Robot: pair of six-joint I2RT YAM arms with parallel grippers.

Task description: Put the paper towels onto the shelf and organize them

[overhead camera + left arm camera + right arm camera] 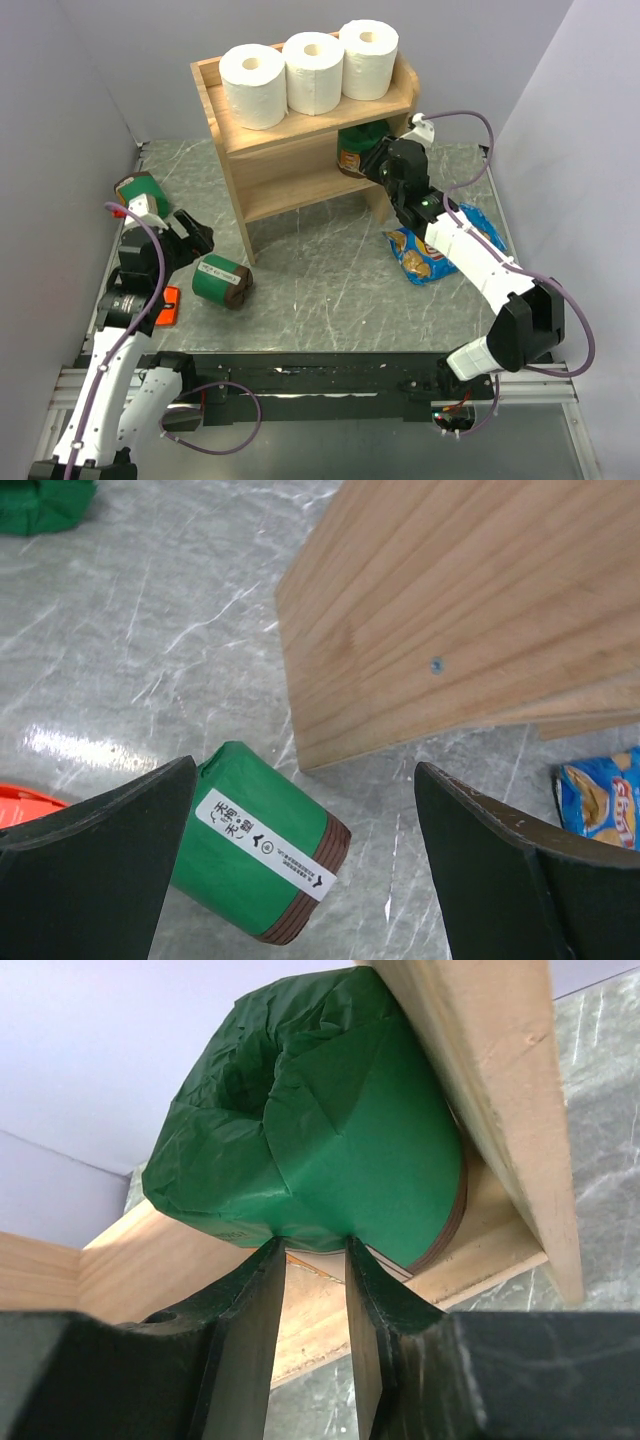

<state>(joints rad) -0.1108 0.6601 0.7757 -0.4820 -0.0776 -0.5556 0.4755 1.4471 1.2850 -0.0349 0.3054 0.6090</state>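
Top external view: the three paper towels (314, 72) stand upright in a row on the top tier of the shelf (228, 160), each touching its neighbour, core holes up.

My right end effector (368, 163) is reached in at the right end of the lower tier, up against the shelved green package (352, 150) there. Right wrist view: my right end effector (316, 1250) has its fingers drawn near together with a narrow slit between them, bare wood showing through. The tips meet the crinkled wrapper of the shelved green package (320, 1130). I cannot tell if they pinch it.

My left end effector (195, 232) hangs over the counter (320, 290) left of the shelf, spread wide and holding nothing. Left wrist view: the lying green package (260, 855) rests on its side between my spread fingers, below them, near the shelf's side panel (460, 620).

A blue chip bag (425, 255) lies under my right arm.
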